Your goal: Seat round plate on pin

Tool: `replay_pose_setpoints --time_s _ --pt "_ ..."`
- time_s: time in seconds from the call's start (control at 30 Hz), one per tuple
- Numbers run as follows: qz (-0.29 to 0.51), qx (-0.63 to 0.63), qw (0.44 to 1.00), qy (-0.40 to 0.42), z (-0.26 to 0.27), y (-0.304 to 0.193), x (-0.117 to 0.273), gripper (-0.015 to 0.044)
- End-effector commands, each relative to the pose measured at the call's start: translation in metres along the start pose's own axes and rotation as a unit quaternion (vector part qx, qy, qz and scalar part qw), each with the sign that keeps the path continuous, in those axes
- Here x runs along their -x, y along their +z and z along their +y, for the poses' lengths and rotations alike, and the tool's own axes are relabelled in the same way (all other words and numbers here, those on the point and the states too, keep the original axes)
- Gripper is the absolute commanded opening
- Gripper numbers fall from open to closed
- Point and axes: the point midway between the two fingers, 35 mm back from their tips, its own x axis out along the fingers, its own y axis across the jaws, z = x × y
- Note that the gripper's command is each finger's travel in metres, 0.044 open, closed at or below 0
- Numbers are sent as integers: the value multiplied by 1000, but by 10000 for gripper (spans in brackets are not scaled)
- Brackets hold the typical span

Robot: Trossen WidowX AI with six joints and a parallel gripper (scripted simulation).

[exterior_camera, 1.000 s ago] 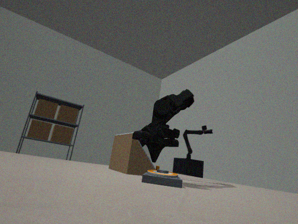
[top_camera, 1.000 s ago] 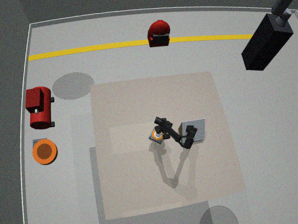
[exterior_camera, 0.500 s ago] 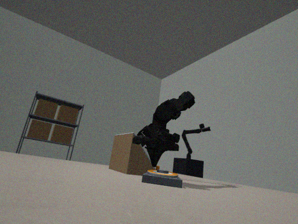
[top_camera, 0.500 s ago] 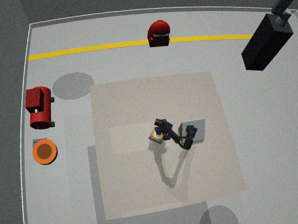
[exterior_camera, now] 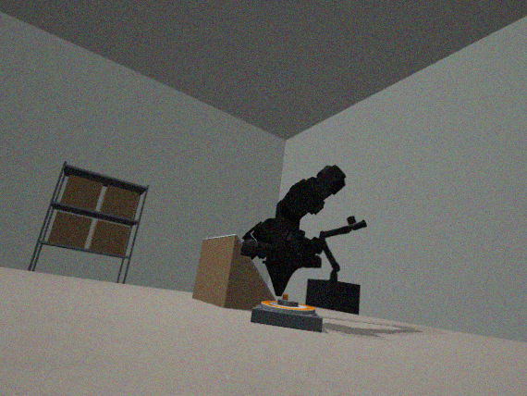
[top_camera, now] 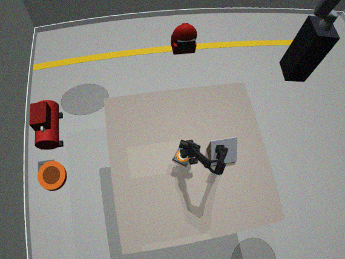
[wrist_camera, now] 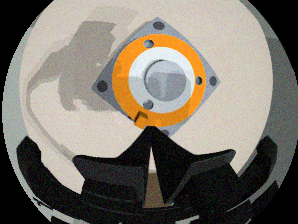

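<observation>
Exterior view, nearest object: square dark-grey base block [exterior_camera: 287, 318] resting on the matte beige table surface [exterior_camera: 139, 352]. On it lies the round plate with a flat orange ring face [exterior_camera: 288, 306], and a short dark post [exterior_camera: 290, 302] rises through its centre. A small orange tab [exterior_camera: 285, 296] stands up at the plate's far edge.

Wrist view: base appears as a grey square set diamond-wise [wrist_camera: 157, 78], with a small round hole at each corner. Plate [wrist_camera: 158, 82] is an orange annulus around a pale grey hub, and its tab [wrist_camera: 141, 115] sits at the lower left rim, nearest the claw. Small holes dot the orange ring; which one is next to the pin I cannot tell.

Black parallel-jaw gripper [exterior_camera: 279, 290] points straight down just above the tab, fingers pressed together into a tapered wedge with nothing between them. Contact with the tab cannot be judged.

Behind: tan cardboard-coloured wedge block [exterior_camera: 226, 273] on the left, black box [exterior_camera: 333, 296] on the right. Far left, a dark metal shelf rack holding brown cartons [exterior_camera: 90, 219] against the grey wall.
</observation>
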Motion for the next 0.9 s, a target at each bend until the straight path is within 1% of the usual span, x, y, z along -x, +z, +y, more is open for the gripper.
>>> replay_pose_setpoints --time_s 0.0,0.27,0.6,0.67,0.7,0.87 --pt "3 -5 1000 4 5 -2 -2 0" --pt "3 -5 1000 3 8 1 1 0" --pt "3 -5 1000 2 7 -2 46 0" --pt "3 -5 1000 2 7 -2 47 0" --pt "1 -10 1000 4 7 -1 38 0" --pt "1 -10 1000 4 7 -1 38 0"
